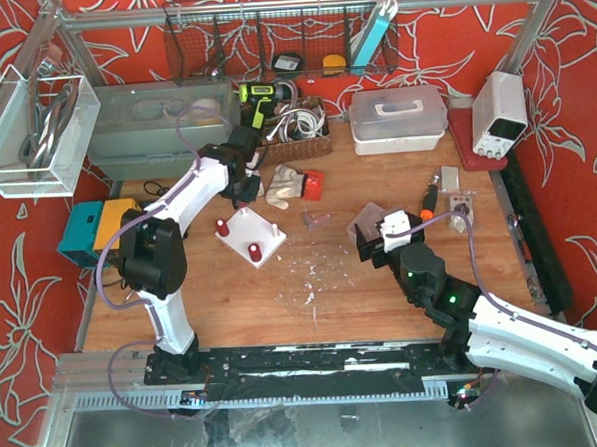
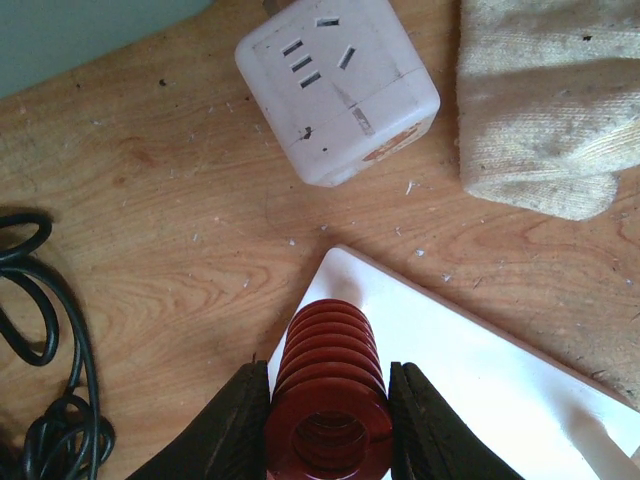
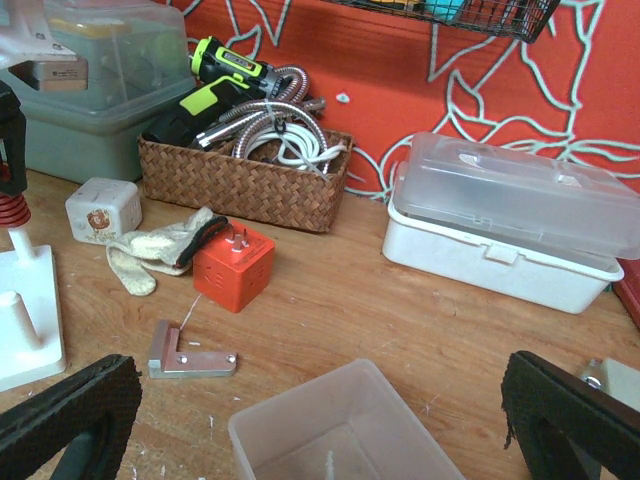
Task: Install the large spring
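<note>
My left hand (image 2: 328,435) clamped the large spring (image 2: 330,360). Its long axis ran straight out ahead of the hand, upright over a corner of the white plate (image 2: 480,390). A bare post (image 3: 22,245) stood just beneath the coils, with open tabletop (image 2: 180,250) beyond. My right hand (image 3: 320,410) gaped wide, well apart.

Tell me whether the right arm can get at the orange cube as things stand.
Probably yes. The open right gripper faces the cube across bare table; the clear tub beneath it and a small bracket lie nearby.
</note>
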